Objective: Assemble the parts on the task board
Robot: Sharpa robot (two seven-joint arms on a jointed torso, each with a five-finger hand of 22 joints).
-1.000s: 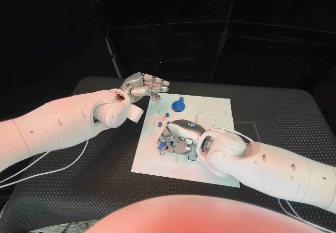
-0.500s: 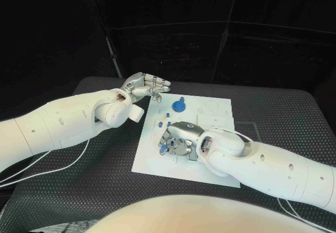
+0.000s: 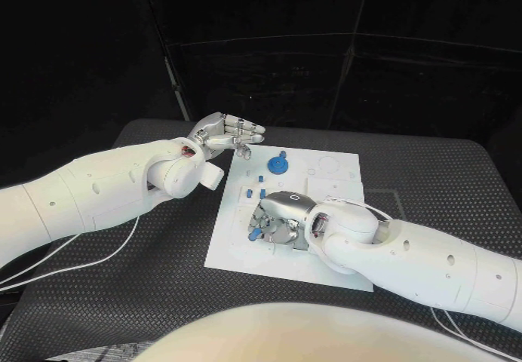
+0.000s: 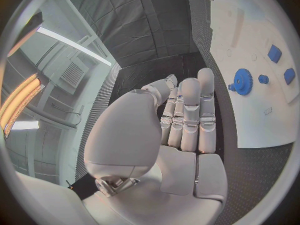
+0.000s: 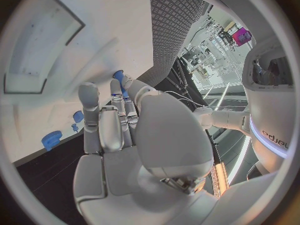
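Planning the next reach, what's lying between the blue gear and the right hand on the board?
In the head view, small blue parts lie on the task board between the blue gear and the right hand.

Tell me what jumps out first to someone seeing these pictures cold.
The white task board in the middle of the black table draws the eye, with the right hand down over small blue parts at the board's centre. At the board's far left corner the left hand hovers, holding nothing that can be seen. A blue gear stands out on the board's far part, just beside that hand.
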